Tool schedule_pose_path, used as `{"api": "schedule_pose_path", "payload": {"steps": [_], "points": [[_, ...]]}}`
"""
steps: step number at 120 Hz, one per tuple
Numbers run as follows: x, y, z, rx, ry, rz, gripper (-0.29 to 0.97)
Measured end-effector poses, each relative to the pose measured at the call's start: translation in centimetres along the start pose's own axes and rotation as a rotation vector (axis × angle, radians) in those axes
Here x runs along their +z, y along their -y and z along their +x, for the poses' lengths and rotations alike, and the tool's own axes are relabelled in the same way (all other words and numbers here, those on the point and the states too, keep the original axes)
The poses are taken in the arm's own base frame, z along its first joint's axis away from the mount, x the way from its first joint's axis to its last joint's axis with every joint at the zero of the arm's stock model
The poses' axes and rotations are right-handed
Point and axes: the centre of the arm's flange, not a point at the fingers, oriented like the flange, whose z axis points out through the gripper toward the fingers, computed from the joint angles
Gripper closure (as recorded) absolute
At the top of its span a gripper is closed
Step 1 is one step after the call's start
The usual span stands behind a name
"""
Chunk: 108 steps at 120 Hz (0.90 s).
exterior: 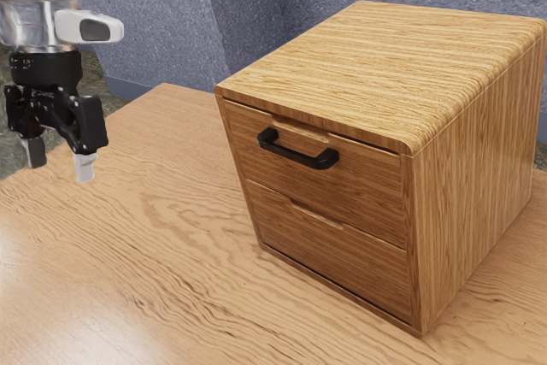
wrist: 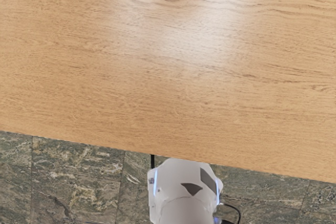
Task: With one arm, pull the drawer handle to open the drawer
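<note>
One step underway, approach: end effector point(exterior: 58, 158), wide and empty over worktop point(exterior: 171, 254), must cross to drawer handle point(exterior: 297, 150) well apart from it.

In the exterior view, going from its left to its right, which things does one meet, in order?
gripper, open above the table → black drawer handle on the upper drawer → side wall of the wooden cabinet

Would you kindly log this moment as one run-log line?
gripper: open, over table | handle: untouched | top drawer: shut | phase: before grasp
</note>
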Motion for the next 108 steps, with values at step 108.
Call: {"api": "schedule_pose_path", "payload": {"steps": [108], "points": [[8.2, -5.4, -9.0, 0.197, -0.397, 0.193, 0.0]]}}
